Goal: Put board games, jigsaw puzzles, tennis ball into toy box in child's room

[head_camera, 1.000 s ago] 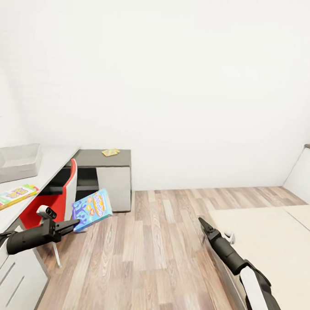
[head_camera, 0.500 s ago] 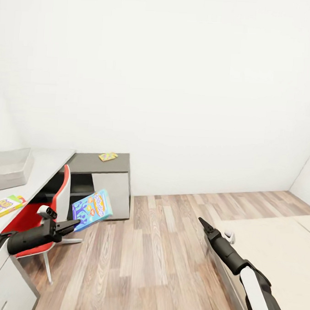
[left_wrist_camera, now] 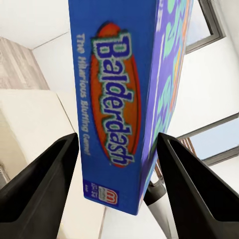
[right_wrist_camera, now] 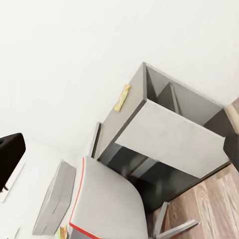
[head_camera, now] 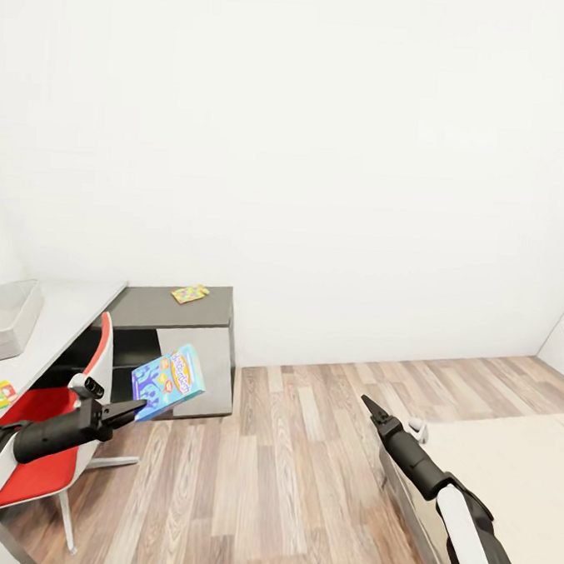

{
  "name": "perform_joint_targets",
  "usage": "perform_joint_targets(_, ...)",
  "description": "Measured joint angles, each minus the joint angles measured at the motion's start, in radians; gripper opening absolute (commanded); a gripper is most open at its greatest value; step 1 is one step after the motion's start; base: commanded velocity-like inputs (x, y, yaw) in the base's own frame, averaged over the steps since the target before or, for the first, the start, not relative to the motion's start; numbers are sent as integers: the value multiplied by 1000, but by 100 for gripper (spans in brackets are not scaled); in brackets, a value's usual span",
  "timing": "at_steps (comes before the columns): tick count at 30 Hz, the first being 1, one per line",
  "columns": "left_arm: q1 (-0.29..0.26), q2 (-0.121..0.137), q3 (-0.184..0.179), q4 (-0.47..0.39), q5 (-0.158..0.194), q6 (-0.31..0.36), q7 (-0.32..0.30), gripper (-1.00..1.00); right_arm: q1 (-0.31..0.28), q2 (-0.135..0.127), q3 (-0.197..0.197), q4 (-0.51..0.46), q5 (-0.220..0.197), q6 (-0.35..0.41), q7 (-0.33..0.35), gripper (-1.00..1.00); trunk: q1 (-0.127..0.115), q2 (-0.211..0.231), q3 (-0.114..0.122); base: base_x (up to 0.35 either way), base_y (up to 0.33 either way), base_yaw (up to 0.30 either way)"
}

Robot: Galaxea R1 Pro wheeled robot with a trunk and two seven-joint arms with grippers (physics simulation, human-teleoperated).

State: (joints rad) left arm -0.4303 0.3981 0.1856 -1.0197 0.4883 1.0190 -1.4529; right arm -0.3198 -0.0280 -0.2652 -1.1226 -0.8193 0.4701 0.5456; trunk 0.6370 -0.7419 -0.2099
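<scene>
Head view: left gripper (head_camera: pixel 132 408) pinches blue game (head_camera: pixel 168 381) in the air by the chair (head_camera: pixel 51 435); right gripper (head_camera: pixel 368 404) jaws wide open over floor; puzzle (head_camera: pixel 189 293) on dark shelf; box (head_camera: pixel 4 319) on desk. Left wrist: fingers (left_wrist_camera: pixel 42 186) clamp the game (left_wrist_camera: pixel 122 94). Right wrist: puzzle (right_wrist_camera: pixel 122 97), box (right_wrist_camera: pixel 54 199).

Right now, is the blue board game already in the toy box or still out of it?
Out. The blue board game hangs in the left gripper above the wood floor, apart from the toy box on the table.
</scene>
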Motion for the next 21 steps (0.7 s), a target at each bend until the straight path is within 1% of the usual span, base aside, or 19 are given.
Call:
perform_joint_targets(9, 0, -1, -1, 0, 0, 0, 2, -100, 0, 0, 0, -2, -1, 0, 0, 100, 0, 0, 0, 330, 0, 14)
perform_joint_targets(17, 0, -1, -1, 0, 1, 0, 2, -100, 0, 0, 1, 0, 0, 0, -1, 100, 0, 0, 6, 330, -5, 209)
perform_joint_targets(21, 0, -1, -2, 0, 1, 0, 3, -100, 0, 0, 1, 1, 0, 0, -2, 100, 0, 0, 10, 315, -91, 242)
